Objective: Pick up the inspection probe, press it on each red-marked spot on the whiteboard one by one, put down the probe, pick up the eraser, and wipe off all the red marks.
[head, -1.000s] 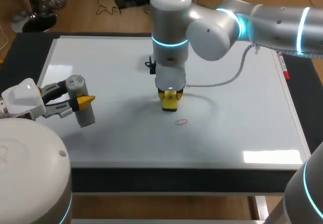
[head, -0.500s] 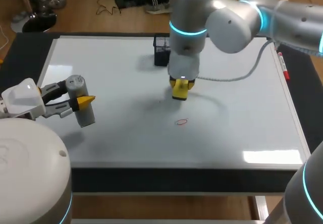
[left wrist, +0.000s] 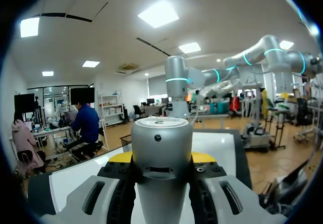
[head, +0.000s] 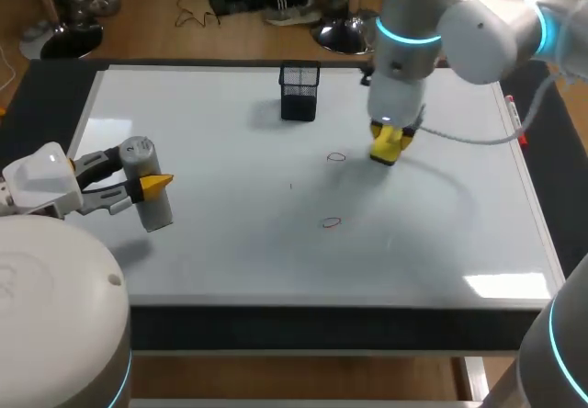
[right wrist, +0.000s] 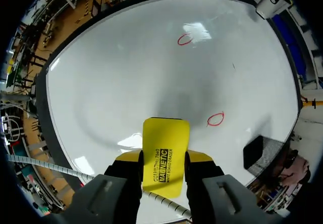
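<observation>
My left gripper (head: 149, 186) hangs over the whiteboard's (head: 220, 261) left side, shut on the silver cylindrical probe (head: 150, 187). In the left wrist view the probe (left wrist: 161, 153) stands upright between the yellow tips of that gripper (left wrist: 162, 159). My right gripper (head: 390, 141) is over the board's back right, shut on the yellow eraser (head: 388, 144), which the right wrist view shows as an eraser (right wrist: 164, 153) clamped between the fingers. One red mark (head: 336, 157) lies just left of the eraser and a second red mark (head: 332, 223) nearer the front; both marks (right wrist: 215, 119) (right wrist: 185, 40) lie left of the right gripper (right wrist: 162, 159).
A black mesh holder (head: 299, 92) stands at the board's back middle. A red marker (head: 520, 132) lies along the right edge. A small dark speck (head: 291, 186) sits mid-board.
My right arm has carried the eraser from the board's middle toward the back right, uncovering the black holder and the farther red mark. The left arm and probe have not moved.
</observation>
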Robot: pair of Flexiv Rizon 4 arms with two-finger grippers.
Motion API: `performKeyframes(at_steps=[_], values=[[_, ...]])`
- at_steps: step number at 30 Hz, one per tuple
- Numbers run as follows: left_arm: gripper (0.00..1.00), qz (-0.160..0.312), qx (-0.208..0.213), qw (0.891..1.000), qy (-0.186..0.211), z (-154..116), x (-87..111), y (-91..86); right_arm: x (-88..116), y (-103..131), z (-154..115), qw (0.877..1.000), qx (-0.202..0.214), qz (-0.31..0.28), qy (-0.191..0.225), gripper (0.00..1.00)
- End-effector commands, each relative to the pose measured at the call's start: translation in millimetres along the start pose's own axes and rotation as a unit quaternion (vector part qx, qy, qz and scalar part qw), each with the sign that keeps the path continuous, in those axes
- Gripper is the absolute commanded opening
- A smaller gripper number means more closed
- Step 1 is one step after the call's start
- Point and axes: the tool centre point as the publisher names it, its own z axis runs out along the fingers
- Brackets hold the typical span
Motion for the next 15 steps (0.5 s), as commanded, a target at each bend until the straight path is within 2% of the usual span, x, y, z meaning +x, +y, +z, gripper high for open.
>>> performKeyframes(at_steps=[1,8,15], values=[[0.0,0.001,0.001,1.0,0.0,-0.2,0.4,-0.3,41.2,-18.1,-8.1,1.0,-0.002,0.026,-0.016,0.0],[0.0,0.001,0.001,1.0,0.0,-0.2,0.4,-0.3,92.0,-40.8,-10.5,0.995,0.004,0.095,-0.01,0.0],[0.0,0.001,0.001,1.0,0.0,-0.2,0.4,-0.3,129.9,-53.2,-8.9,0.989,-0.001,0.147,-0.015,0.0]])
